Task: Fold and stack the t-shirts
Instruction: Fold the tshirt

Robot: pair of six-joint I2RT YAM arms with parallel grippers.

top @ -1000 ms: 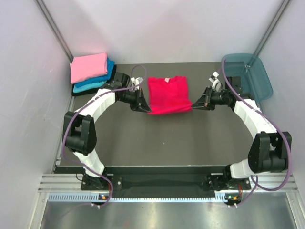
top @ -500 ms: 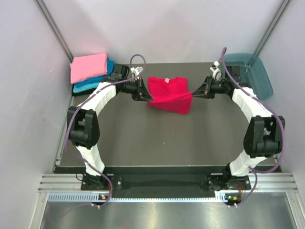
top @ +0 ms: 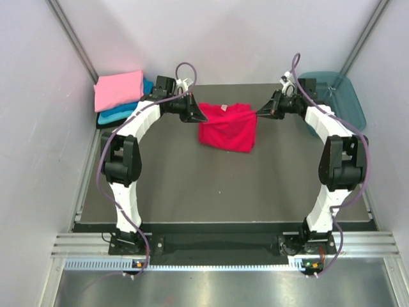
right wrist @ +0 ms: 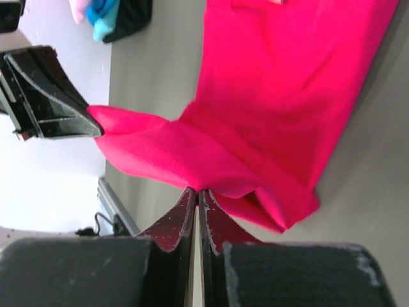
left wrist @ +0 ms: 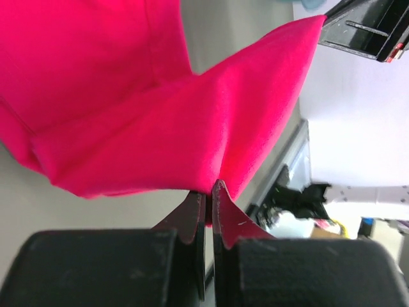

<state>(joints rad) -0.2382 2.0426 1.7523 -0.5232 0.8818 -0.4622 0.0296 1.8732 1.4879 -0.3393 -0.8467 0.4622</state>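
Red shirt [top: 225, 128] at the far middle of the table [top: 192, 185], lifted by two corners and sagging between them; left gripper [top: 202, 117] pinched tight on the left corner, fabric rising from between the fingertips [left wrist: 192, 211]; right gripper [top: 257, 112] likewise pressed together on the right corner; pink shirt [top: 119, 89] stacked on the blue shirt [top: 121, 112] at far left

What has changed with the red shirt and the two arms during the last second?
Both grippers, left and right, carried the near hem of the red t-shirt up and toward the collar at the far end, folding it in half. Neither let go. The folded pile and the teal tub stayed in place.
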